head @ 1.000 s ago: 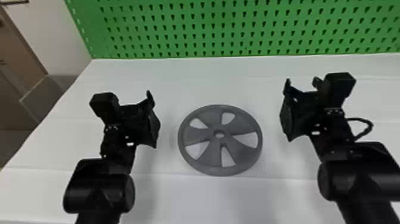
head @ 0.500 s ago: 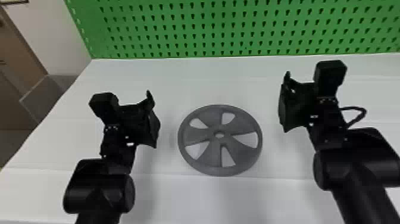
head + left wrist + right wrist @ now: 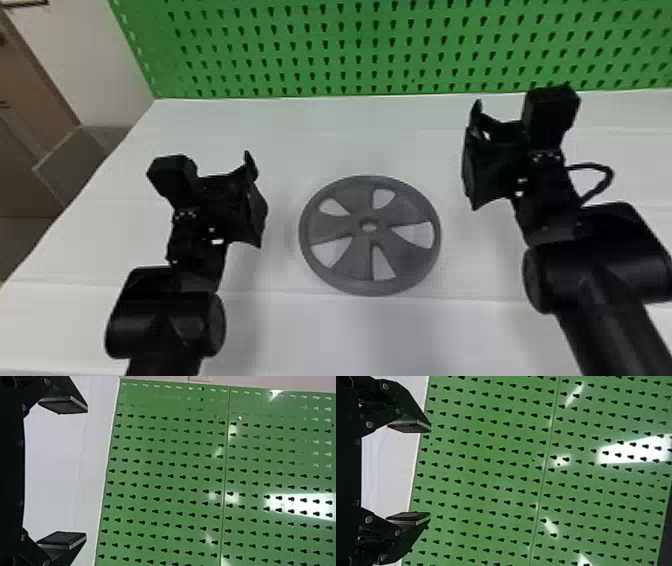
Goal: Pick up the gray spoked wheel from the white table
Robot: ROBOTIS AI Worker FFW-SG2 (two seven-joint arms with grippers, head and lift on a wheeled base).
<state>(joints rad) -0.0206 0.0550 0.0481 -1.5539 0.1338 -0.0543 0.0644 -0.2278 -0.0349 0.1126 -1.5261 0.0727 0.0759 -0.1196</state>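
In the head view, my left gripper (image 3: 254, 200) is left of the gray spoked wheel (image 3: 360, 260), apart from it. The wheel lies flat on the white table (image 3: 350, 330). My right gripper (image 3: 472, 155) stands to the wheel's right and farther back, also not touching it. From the left wrist, the left gripper (image 3: 86, 473) shows two fingers wide apart with nothing between them. Seen from the right wrist, the right gripper (image 3: 430, 473) is open too, its fingers a little closer together and holding nothing.
A green pegboard (image 3: 360, 50) rises along the table's back edge. At the far left, beyond the table's side edge, stands a gray panel (image 3: 75, 160) near the floor. A black cable (image 3: 607, 175) loops out beside my right wrist.
The right arm has risen higher above the table, with its wrist shifting slightly to the left. My left arm and the wheel have kept their places.
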